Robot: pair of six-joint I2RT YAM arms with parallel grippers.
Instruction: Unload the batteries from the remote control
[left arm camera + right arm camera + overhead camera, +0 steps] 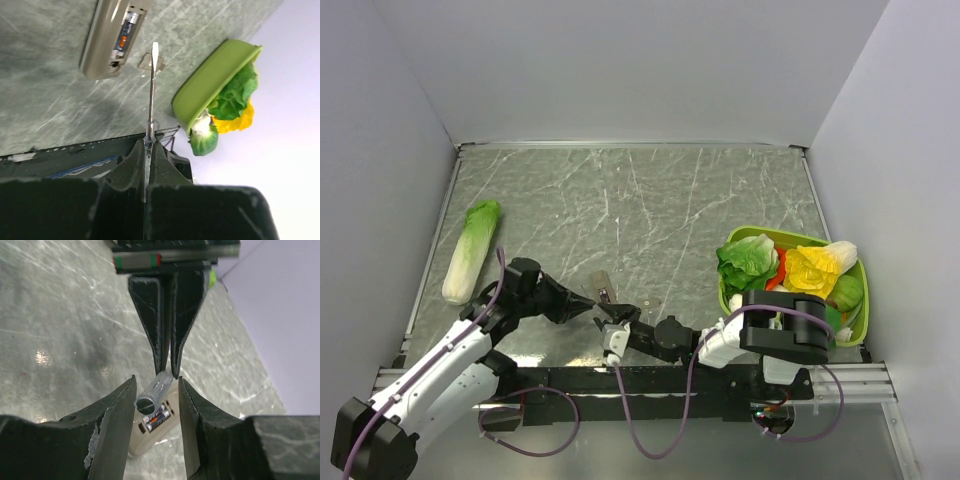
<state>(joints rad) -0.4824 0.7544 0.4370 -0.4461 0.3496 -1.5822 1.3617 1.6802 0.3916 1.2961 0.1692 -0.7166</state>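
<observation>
**REMOTE CONTROL, BAY OPEN: BATTERIES TO COME OUT**

Step in hand, as judged: lifting the cells. The bay is uncovered and at least one cell lies in it, so the unloading looks barely begun. The next move probably calls for the right gripper closing on the screwdriver as the left lets go. The cell would then be pinched across its narrow width and lifted straight off. Room is tight, since both arms crowd one spot.

1. Right gripper (156,381): partly open, clamped on nothing. Its fingers (117,415) flank a short grey cylinder (156,391), with a gap showing along one side. This is the screwdriver's handle seen end-on.
2. Directly under those fingers: remote control (141,441), grey-tan back up, flat on the table (650,200). The batteries (156,418), orange-marked, sit in the open bay at the end nearest the gripper.
3. Just beyond the fingertips, pointing back at them: left gripper (148,144), clenched on a slim flat-blade screwdriver (151,90). The blade tip is beside the remote control, not in the bay.
4. Near the blade tip: a small pale bit (145,62) on the table, too small to name.
5. Back along the right arm, well apart: green tub (200,85) of leafy vegetables.
6. Farthest ahead, past the left arm: cabbage (470,250).
</observation>
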